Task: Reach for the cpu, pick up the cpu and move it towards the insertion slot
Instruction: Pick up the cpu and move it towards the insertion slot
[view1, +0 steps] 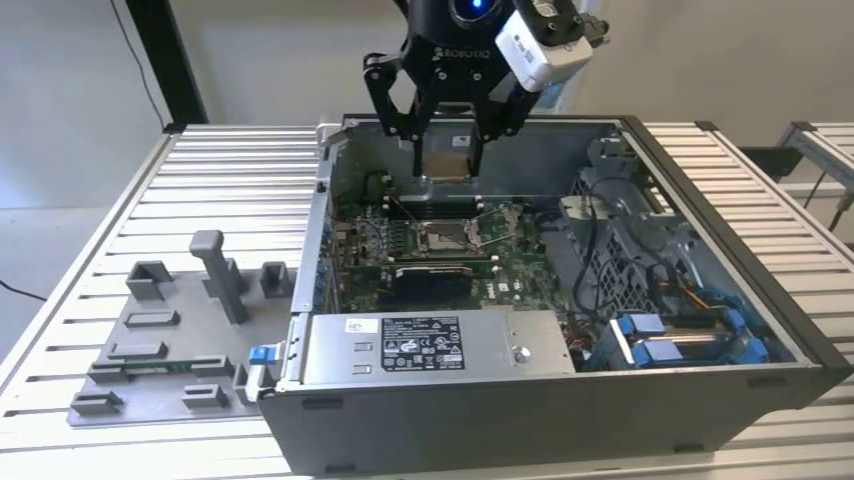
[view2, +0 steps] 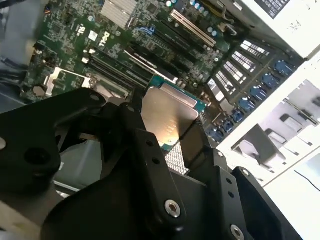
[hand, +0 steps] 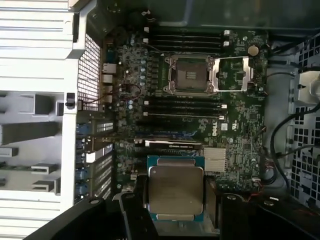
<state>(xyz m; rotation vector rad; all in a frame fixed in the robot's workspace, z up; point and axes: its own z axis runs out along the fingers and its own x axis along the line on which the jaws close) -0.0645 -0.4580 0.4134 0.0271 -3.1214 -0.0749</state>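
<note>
The jaws are closed flat against two opposite edges of the cpu (hand: 176, 192), so I have it firmly pinched and lifted. It is a thin square chip: in both wrist views I see a smooth, dull silver lid with rounded corners sitting on a green rim (view2: 170, 117). In the exterior view it hangs between the black fingers as a small tan plate (view1: 449, 158), above the rear part of the open computer case (view1: 561, 400).

The gripper (hand: 175, 210) itself is matte black, built of bolted link bars. In the first wrist view, the insertion slot (hand: 191, 75) lies at about twelve o'clock from the chip, well apart from it: a square silver metal frame with a dull brown centre, its load plate folded open beside it. From the exterior view the slot (view1: 443, 236) sits lower on the green motherboard (view1: 400, 240), roughly at six o'clock from the held chip.

Around it I see long black memory slots, tiny components, and black cables. Outside the case, at nine o'clock, grey plastic fixture blocks (view1: 174, 330) stand on a ribbed aluminium table (view1: 134, 200).
</note>
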